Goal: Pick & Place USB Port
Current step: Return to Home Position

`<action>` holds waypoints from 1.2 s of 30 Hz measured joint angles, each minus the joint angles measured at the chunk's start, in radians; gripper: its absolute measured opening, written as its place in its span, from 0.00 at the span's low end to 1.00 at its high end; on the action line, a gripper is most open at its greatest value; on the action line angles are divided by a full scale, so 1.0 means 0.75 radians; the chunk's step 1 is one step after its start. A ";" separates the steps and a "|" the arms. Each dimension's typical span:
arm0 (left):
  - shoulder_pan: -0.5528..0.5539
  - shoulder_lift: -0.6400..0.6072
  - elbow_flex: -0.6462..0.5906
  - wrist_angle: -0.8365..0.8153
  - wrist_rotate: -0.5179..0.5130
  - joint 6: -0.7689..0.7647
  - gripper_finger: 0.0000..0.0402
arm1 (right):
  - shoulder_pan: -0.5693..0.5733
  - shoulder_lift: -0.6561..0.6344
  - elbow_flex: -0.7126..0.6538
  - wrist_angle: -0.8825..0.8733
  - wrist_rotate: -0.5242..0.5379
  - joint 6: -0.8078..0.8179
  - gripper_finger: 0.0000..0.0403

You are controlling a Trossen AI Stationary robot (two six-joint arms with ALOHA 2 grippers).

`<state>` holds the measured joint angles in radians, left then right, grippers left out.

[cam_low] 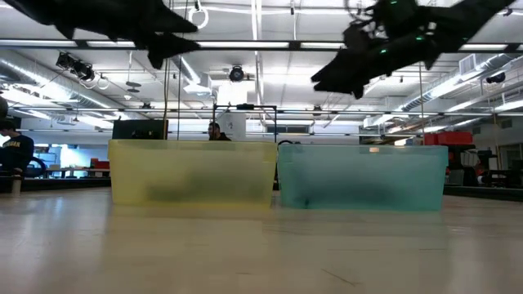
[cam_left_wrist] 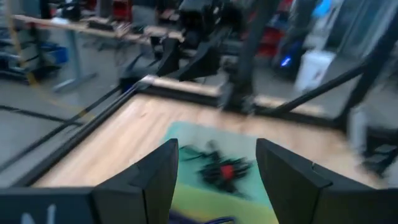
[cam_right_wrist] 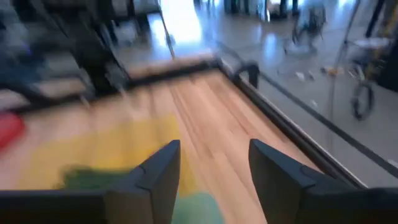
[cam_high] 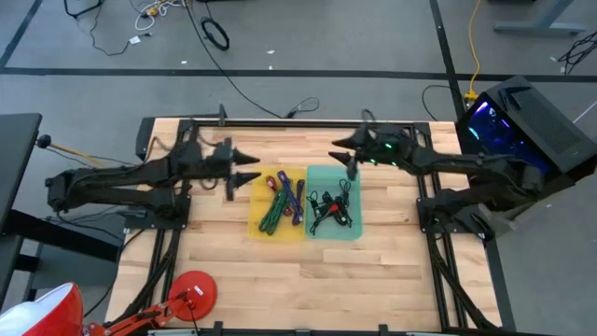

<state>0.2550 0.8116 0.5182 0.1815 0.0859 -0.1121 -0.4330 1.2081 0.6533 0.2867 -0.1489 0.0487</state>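
Note:
Two bins stand side by side mid-table. The yellow bin (cam_high: 256,219) holds green, purple and red cables (cam_high: 280,201). The teal bin (cam_high: 354,229) holds black cables with red parts (cam_high: 331,210), which also show in the left wrist view (cam_left_wrist: 221,169). My left gripper (cam_high: 254,169) hovers open just left of the yellow bin's far end, well above the table (cam_low: 167,45). My right gripper (cam_high: 341,152) hovers open over the teal bin's far edge, also raised (cam_low: 343,77). Nothing sits between either pair of fingers (cam_left_wrist: 214,168) (cam_right_wrist: 211,168).
Black frame rails (cam_high: 298,123) run along the table's far edge and sides. A red round object (cam_high: 191,291) on an orange arm sits at the near left corner. A lit computer case (cam_high: 518,121) stands beyond the right edge. Bare wood lies near the bins' front.

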 joint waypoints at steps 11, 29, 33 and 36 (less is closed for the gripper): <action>-0.246 -0.399 -0.108 -0.072 -0.008 -0.255 0.55 | 0.002 -0.578 -0.383 0.121 -0.112 0.211 0.42; -0.382 -0.544 -0.444 -0.118 -0.266 -0.337 0.55 | 0.003 -0.895 -0.683 -0.004 -0.277 0.173 0.42; -0.406 -0.544 -0.490 -0.060 -0.253 -0.230 0.55 | 0.003 -0.894 -0.745 0.036 -0.277 0.101 0.42; -0.432 -0.544 -0.505 0.004 -0.227 -0.066 0.55 | 0.003 -0.897 -0.772 0.112 -0.277 0.050 0.42</action>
<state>-0.0693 0.4037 0.1391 0.1846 -0.0844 -0.1614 -0.4305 0.5354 0.0746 0.3708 -0.3565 0.0865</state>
